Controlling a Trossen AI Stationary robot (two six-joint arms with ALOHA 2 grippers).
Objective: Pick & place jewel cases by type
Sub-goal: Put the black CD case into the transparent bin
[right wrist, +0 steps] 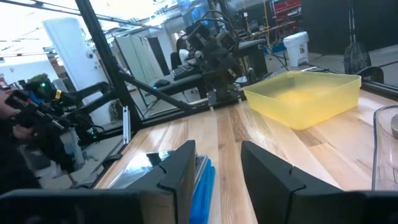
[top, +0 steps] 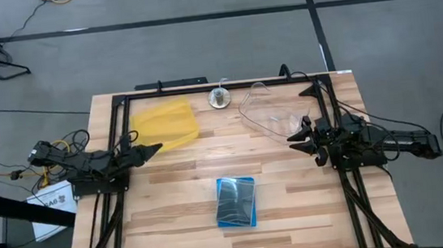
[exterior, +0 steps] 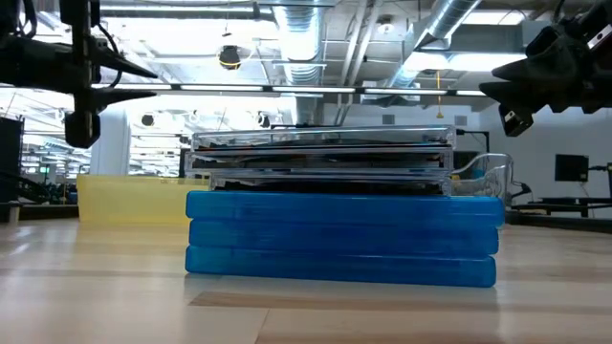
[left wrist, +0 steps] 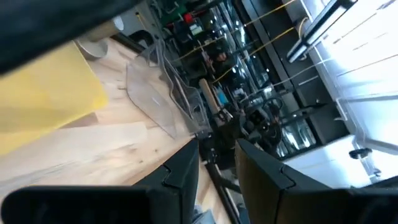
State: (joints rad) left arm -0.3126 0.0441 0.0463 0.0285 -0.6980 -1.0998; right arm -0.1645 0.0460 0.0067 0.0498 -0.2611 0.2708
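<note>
The jewel cases [top: 236, 201] lie in one stack on the table's near middle. In the low view three translucent blue cases [exterior: 342, 235] sit at the bottom and clear ones with black insides [exterior: 323, 158] on top. The stack's edge [right wrist: 200, 180] shows in the right wrist view. My left gripper [top: 152, 148] hangs open above the table's left side, next to the yellow tray [top: 166, 123]. My right gripper [top: 295, 140] hangs open above the right side, at the clear tub [top: 270, 110]. Neither touches anything.
The yellow tray [right wrist: 306, 96] rests flat at the far left, the clear tub [left wrist: 163, 92] at the far right. A small round metal object [top: 219, 98] stands between them at the far edge. Black frame rails [top: 115, 207] run along both table sides. Bare wood surrounds the stack.
</note>
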